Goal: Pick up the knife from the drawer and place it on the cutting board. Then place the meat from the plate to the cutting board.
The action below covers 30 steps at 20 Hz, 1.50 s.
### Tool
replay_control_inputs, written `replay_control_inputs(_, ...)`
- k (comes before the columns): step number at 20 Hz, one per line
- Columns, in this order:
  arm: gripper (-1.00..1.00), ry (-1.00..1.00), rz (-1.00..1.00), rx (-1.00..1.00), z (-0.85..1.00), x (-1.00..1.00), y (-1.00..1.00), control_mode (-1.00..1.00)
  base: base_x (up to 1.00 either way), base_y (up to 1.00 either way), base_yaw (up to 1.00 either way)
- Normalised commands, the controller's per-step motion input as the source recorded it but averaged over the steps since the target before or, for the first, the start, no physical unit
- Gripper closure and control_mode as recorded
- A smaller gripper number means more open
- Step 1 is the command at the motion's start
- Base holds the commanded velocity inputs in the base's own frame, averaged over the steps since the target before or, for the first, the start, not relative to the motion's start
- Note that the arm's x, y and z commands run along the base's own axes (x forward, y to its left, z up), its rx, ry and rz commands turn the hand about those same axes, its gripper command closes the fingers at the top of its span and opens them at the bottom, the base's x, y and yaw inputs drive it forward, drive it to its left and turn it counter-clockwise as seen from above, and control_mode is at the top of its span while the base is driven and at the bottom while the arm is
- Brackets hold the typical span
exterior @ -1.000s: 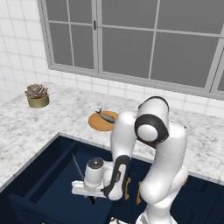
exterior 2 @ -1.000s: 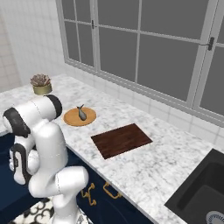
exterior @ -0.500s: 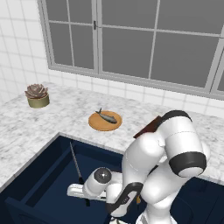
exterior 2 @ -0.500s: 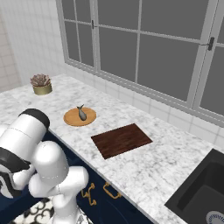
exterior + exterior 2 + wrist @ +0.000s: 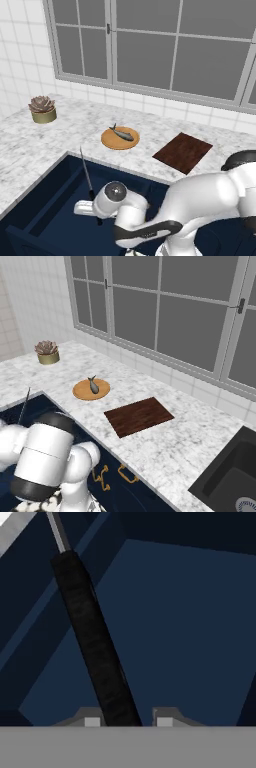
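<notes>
Marble bench [image 5: 75, 127] fills mid-frame; below it, lower left, the open drawer [image 5: 45, 210]. Fingers [image 5: 124, 719] grasp the knife [image 5: 86, 172] by its handle; it has lifted a little, lying roughly level, ready to carry to the cutting board [image 5: 183, 152].

Gripper [image 5: 124, 722] sits low inside the open drawer [image 5: 45, 210], navy walls on either side, open air above. Knife [image 5: 86, 172] lies roughly level, blade pointing toward the counter [image 5: 75, 125] edge. Up on the counter, bare marble separates plate [image 5: 120, 138] and cutting board [image 5: 183, 152]; potted succulent [image 5: 42, 109] stands well apart, far left.
</notes>
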Motion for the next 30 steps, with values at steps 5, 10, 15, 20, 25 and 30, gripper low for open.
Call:
replay_control_inputs(5,1.0,-0.03,-0.01,-0.1,1.0,-0.01,0.07,-1.0,0.0,0.0,0.0)
replay_control_inputs(10,1.0,0.0,-0.15,-0.09,1.0,-0.04,0.0,-1.0,0.0,0.0,0.0)
replay_control_inputs(15,1.0,0.05,-0.23,-0.05,0.81,0.0,-0.32,-1.0,0.0,0.0,0.0)
replay_control_inputs(20,1.0,0.31,-0.16,-0.06,-0.16,0.23,-0.36,-1.0,0.0,0.0,0.0)
replay_control_inputs(25,1.0,0.24,-0.1,-0.03,-0.17,0.64,-0.27,-1.0,0.0,0.0,0.0)
replay_control_inputs(30,1.0,0.01,-0.24,-0.01,-0.28,0.53,-0.6,-1.0,0.0,0.0,0.0)
